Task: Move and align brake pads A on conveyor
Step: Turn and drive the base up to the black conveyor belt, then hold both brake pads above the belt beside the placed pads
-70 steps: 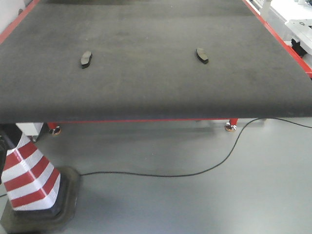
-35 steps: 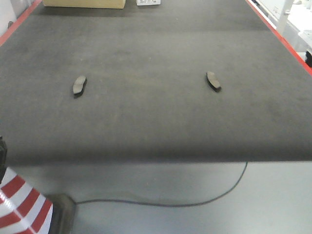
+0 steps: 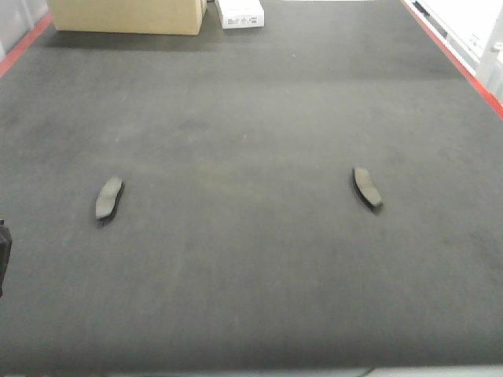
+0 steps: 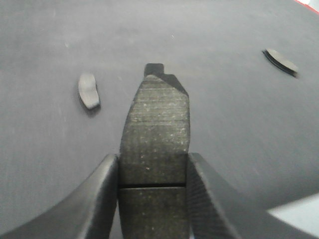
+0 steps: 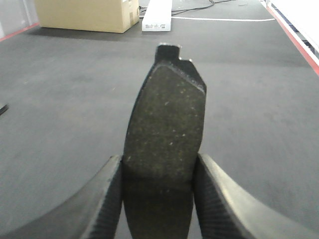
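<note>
Two dark-grey brake pads (image 3: 109,198) (image 3: 366,188) lie apart on the conveyor (image 3: 251,118).

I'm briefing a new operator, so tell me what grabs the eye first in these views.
Each wrist view is filled by a dull dark-grey curved brake pad clamped upright: one in the left claw, one in the right claw. Beyond them, two more small dark-grey pads lie flat and far apart on the wide charcoal textured conveyor belt, one at left, one at right. A tan cardboard box sits at the far edge.
</note>
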### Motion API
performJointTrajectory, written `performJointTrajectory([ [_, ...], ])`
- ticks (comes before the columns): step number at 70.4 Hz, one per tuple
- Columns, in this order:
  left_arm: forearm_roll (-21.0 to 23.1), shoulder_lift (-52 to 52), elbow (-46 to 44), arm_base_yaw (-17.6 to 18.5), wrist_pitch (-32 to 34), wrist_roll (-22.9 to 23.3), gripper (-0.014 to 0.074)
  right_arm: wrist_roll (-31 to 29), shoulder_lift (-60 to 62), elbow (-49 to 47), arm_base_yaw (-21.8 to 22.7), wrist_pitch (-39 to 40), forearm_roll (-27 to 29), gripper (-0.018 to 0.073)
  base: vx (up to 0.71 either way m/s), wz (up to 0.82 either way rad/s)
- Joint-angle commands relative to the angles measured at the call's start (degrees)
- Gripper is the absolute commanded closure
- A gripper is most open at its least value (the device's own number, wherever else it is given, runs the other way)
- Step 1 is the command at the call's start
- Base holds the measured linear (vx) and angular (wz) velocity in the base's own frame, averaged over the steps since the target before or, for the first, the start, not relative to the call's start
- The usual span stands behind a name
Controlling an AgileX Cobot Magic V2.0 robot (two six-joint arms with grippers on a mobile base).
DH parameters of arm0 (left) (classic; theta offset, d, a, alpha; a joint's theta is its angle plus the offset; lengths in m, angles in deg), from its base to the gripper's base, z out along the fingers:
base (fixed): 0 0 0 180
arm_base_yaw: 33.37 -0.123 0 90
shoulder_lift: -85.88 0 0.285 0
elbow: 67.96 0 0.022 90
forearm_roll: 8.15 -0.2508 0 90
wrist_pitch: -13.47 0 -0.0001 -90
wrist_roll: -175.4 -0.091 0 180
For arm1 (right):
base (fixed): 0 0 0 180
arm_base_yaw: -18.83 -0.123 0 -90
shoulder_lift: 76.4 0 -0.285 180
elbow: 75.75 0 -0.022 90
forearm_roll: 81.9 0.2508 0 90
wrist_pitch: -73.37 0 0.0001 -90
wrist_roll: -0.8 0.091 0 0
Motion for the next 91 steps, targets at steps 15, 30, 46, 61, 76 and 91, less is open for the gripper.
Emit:
performJointTrajectory([
  [15, 0.0, 0.3, -1.8, 0.1, 5.3, 0.3, 0.0602, -0.1, -0.8, -1.8, 0.2, 5.6, -0.2, 0.0561, 0.29, 0.01],
  [30, 0.0, 0.3, -1.8, 0.1, 5.3, 0.3, 0.0602, -0.1, -0.8, -1.8, 0.2, 5.6, -0.2, 0.0561, 0.23, 0.04],
  [46, 0.0, 0.3, -1.8, 0.1, 5.3, 0.3, 0.0602, -0.1, -0.8, -1.8, 0.2, 5.6, -0.2, 0.0561, 0.14, 0.02],
  [61, 0.0, 0.3, -1.8, 0.1, 5.3, 0.3, 0.0602, -0.1, -0.8, -1.8, 0.2, 5.6, -0.2, 0.0561, 0.05, 0.01],
  [76, 0.0, 0.3, -1.8, 0.1, 5.3, 0.3, 0.0602, -0.1, -0.8, -1.8, 0.2, 5.6, -0.2, 0.0561, 0.0, 0.0],
  [91, 0.0, 0.3, -1.8, 0.1, 5.3, 0.3, 0.0602, -0.1, -0.8, -1.8, 0.2, 5.6, -0.2, 0.0561, 0.0, 0.0],
])
